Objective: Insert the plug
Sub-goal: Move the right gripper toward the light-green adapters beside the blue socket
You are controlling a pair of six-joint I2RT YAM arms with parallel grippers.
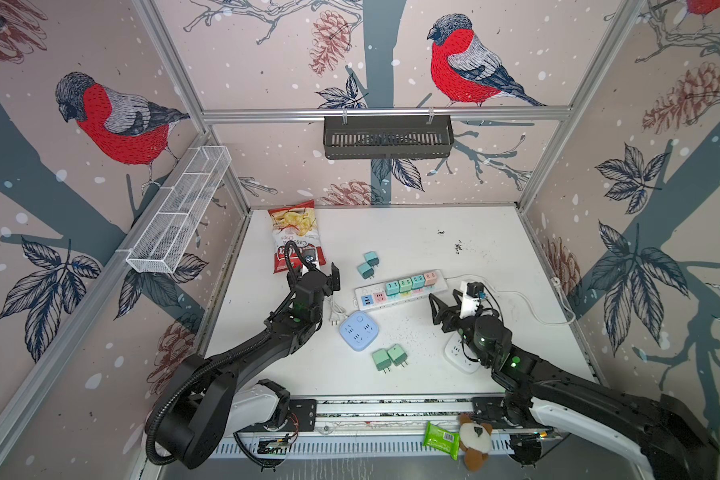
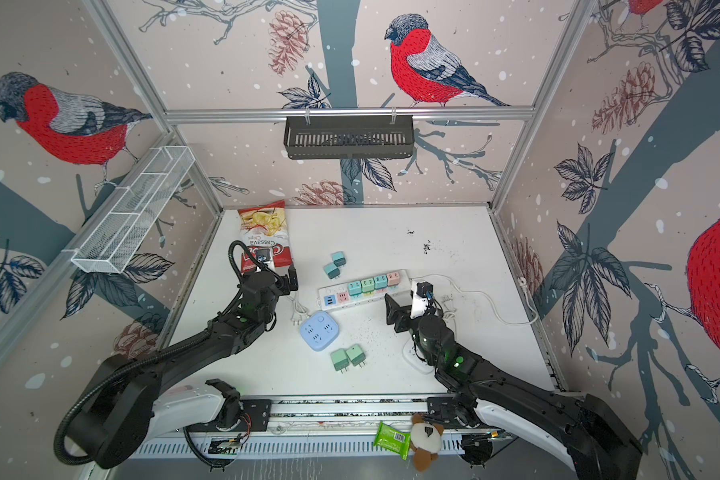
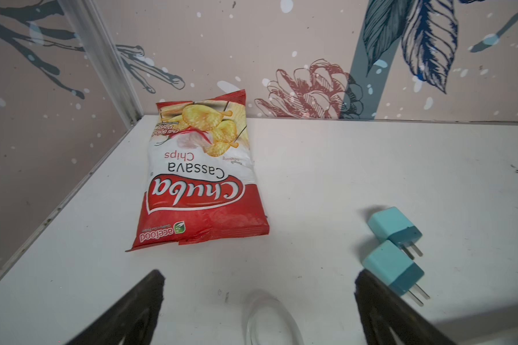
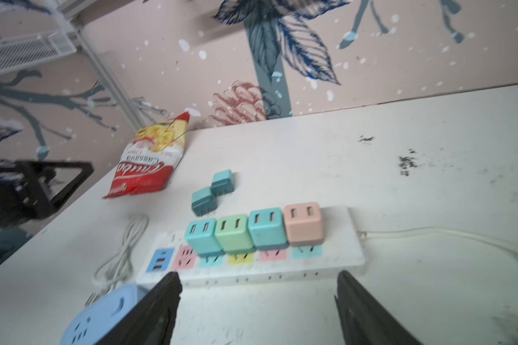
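Because set flat between both arms, keeps everything in easy reach: the white table (image 1: 391, 232). Moving near the chip bag (image 3: 204, 179) with the left gripper (image 3: 259, 277) spread wide and holding nothing, likely to stay out of the way. Pointed at the long power strip (image 4: 341, 254) with the right gripper (image 4: 257, 276), jaws apart and holding nothing, close in front of the strip but not touching. Looks like heading for the loose green plugs.

Laid flat with holes up, so as to take plugs straight down. Already filled by four plugs (image 4: 232, 233) in a row: teal, green, teal, pink. Open at one end: a pink socket (image 4: 186, 257).

Sitting nearer the front: a blue square socket block (image 1: 358, 331). Lying loose on the table, prongs out, easy to pinch by the sides: two teal plugs (image 3: 393, 225) between the bag and the strip, and two green plugs (image 1: 381, 359) just beside the blue block. Not yet picked up. Likely next: grab one and push down into a free hole.
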